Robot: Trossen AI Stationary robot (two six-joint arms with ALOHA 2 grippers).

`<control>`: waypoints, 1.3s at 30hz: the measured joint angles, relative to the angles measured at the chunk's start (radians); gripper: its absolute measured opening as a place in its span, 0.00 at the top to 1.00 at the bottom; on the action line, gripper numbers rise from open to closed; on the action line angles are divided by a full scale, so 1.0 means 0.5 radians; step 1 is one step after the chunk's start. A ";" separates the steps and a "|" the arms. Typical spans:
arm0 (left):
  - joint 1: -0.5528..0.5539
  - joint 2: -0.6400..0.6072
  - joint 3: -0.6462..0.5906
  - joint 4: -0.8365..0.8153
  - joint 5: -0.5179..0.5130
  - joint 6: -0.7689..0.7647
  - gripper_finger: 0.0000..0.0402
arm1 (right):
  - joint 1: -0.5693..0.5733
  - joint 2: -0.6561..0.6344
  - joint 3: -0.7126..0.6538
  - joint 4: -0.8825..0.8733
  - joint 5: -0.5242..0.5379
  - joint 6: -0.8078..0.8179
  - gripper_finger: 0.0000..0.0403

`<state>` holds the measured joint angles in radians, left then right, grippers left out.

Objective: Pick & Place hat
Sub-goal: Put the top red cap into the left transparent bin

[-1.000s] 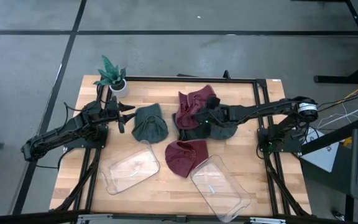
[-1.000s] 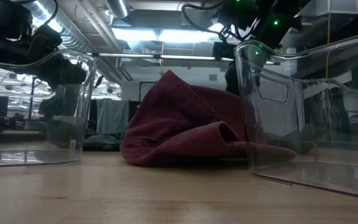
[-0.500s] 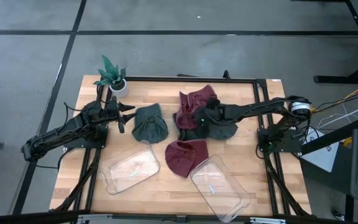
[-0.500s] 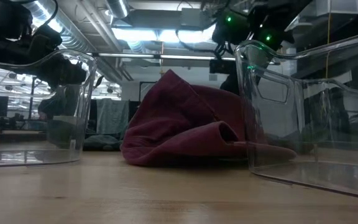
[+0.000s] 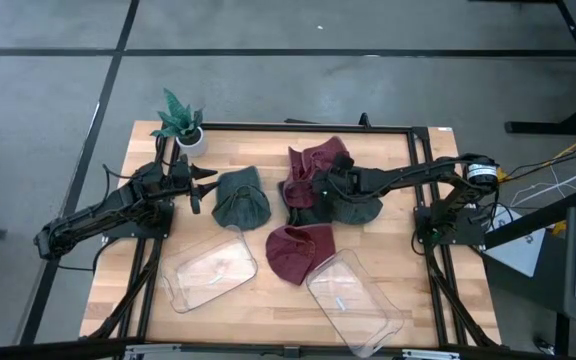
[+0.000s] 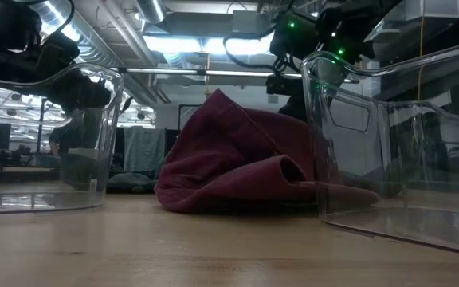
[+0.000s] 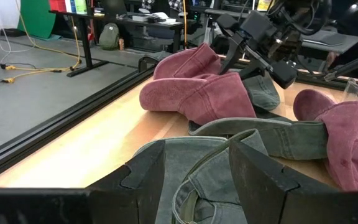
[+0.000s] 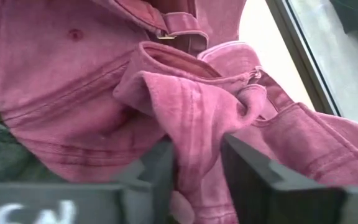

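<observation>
Where your right hand [image 8: 194,168] reaches into the pile at the bench's [image 5: 388,250] far middle, its fingers [image 8: 247,174] are pinching a fold of the upper maroon hat [image 8: 185,93], with cloth bunched between them. A dark green hat [image 5: 353,212] lies just beneath and beside that hand. Your left hand [image 7: 194,168] waits spread apart, its fingers just short of another green hat [image 5: 240,197] directly ahead of it. Nearer you than both hands, a second maroon hat [image 5: 298,250] rests between two clear bins [image 5: 208,272].
</observation>
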<state>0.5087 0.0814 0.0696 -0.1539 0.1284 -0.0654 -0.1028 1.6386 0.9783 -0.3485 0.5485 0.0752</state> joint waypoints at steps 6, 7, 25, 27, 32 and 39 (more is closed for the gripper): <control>0.000 0.000 0.000 0.000 0.000 0.000 0.57 | -0.011 -0.022 0.032 -0.052 -0.117 0.000 0.97; 0.000 0.000 -0.001 0.000 0.000 0.000 0.57 | -0.018 -0.033 0.050 -0.058 -0.162 0.003 0.97; 0.000 0.000 0.000 0.001 0.000 0.000 0.57 | -0.409 -0.062 0.771 -0.565 -1.503 0.421 0.99; 0.000 0.000 0.000 0.000 0.000 0.000 0.57 | -0.450 -0.062 0.829 -0.558 -1.758 0.514 0.98; 0.000 -0.001 -0.001 0.000 0.000 0.000 0.57 | -0.547 -0.062 0.944 -0.445 -2.346 0.711 0.98; 0.000 0.000 0.000 0.000 0.000 0.000 0.57 | -0.654 -0.064 0.941 -0.099 -3.061 1.048 0.98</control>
<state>0.5087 0.0814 0.0693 -0.1538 0.1284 -0.0654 -0.4297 1.6066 1.4486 -0.3981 -0.9819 0.5993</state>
